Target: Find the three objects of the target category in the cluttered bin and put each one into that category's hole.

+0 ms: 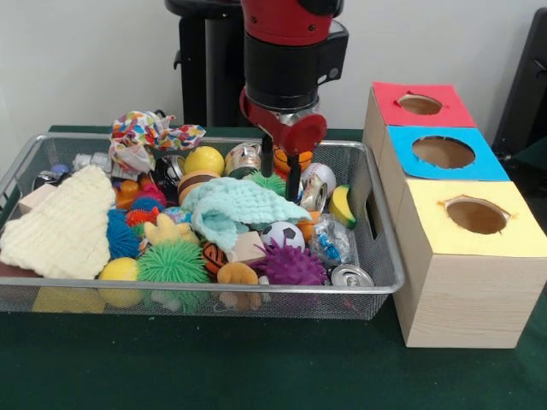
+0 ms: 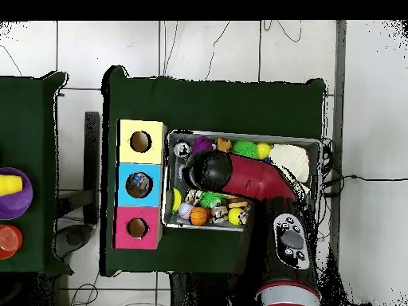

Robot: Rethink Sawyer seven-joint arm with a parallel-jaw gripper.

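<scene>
- Gripper [image 1: 280, 178]: I see two dark fingers spread apart, nothing between them, tips down among the clutter right of the middle of the wire bin [image 1: 380, 286], just above the pale green cloth [image 1: 232, 209].
- Arm [image 1: 286, 60]: red and black, dropping almost straight down in the front view. From overhead I see it [image 2: 259, 182] reach slantwise over the bin, hiding the middle of it.
- Bin contents, front view: cream knitted cloth [image 1: 60, 226] at one end, a patterned crumpled cloth [image 1: 145, 132] at the back, green spiky ball [image 1: 173, 262], purple spiky ball [image 1: 292, 265], small football [image 1: 283, 235], yellow ball [image 1: 204, 160], crushed can [image 1: 351, 276] in the near corner.
- Boxes: three wooden boxes in a row just beside the bin, each with a round hole: yellow top [image 1: 474, 226], blue top [image 1: 443, 154], red top [image 1: 419, 104].
- Overhead only: something lies inside the blue hole [image 2: 139, 185]; I cannot tell what. A second green-covered table holds a purple and a red object at the picture's edge.
- Surface: dark green cloth over the table [image 1: 214, 367]. Pale wall behind; white tiled floor with cables, seen from overhead.
</scene>
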